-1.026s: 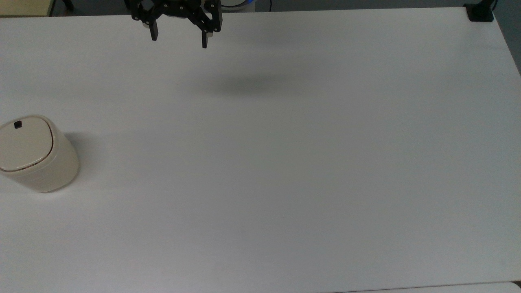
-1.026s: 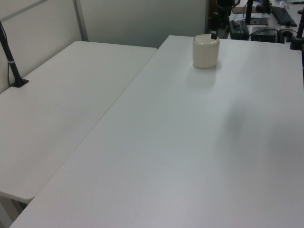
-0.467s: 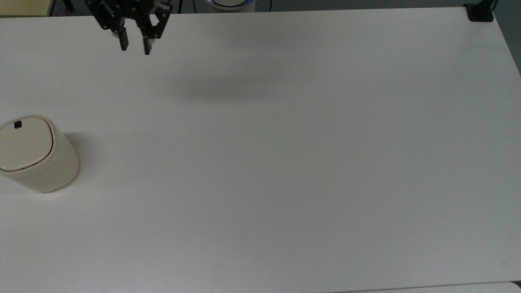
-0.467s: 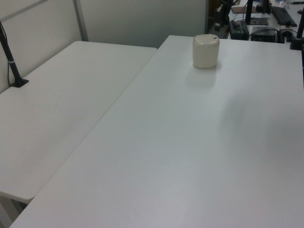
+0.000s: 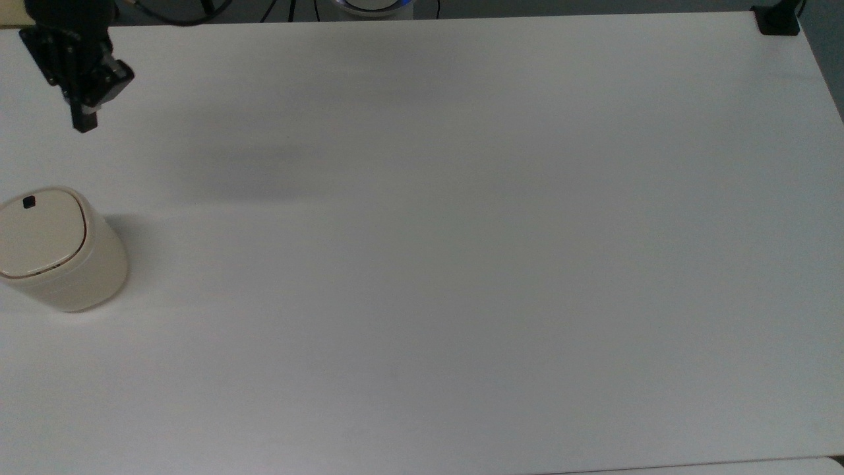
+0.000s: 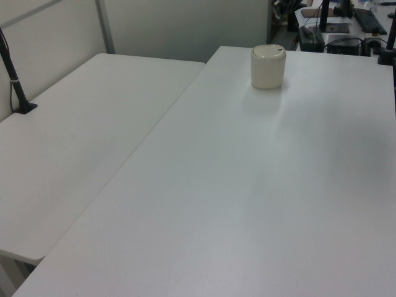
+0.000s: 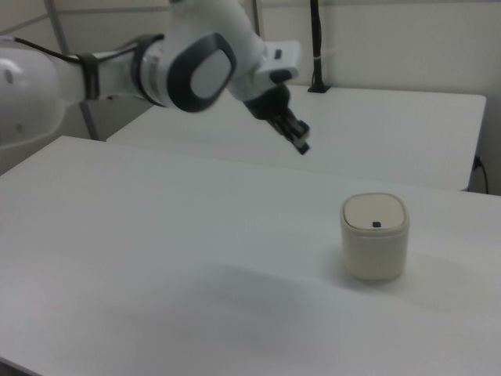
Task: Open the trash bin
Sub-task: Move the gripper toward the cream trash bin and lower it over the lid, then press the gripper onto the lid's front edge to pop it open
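Since a second ago your gripper (image 5: 84, 122) has swung toward ten o'clock in the top view, jaws now closed on nothing. You'll find the trash bin (image 5: 62, 254) at nine o'clock: light, rigid, likely to slide; press its black button (image 5: 28, 202) straight down.

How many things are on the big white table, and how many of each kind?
Trash bin: 1
Black clamps at the table's corners: 2
Total: 3
The gripper hangs above the table, not on it.
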Robot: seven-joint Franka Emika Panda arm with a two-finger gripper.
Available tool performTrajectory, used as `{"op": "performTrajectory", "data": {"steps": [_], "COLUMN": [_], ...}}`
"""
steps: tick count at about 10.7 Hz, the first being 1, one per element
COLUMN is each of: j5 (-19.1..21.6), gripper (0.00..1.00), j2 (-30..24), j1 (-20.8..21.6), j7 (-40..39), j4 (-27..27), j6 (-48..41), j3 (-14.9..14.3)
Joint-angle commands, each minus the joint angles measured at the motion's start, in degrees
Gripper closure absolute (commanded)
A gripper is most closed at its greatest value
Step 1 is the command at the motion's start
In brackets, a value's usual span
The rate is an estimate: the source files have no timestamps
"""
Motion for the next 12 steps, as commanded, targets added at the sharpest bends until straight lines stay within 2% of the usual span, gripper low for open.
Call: {"op": "performTrajectory", "data": {"steps": [1, 5, 7, 12], "j5": [0.91, 0.91, 0.82, 0.74], "gripper": [1.00, 1.00, 1.00, 1.00], "j2": [4.31, 10.29, 12.67, 15.14], "j1": [0.62, 0.10, -0.86, -1.93], "j7": [7.51, 7.79, 7.53, 7.26], "j4": [0.41, -0.29, -1.78, -2.31], "j6": [9.58, 18.38, 24.18, 24.99], "j3": [-4.51, -8.38, -8.57, -8.75]}}
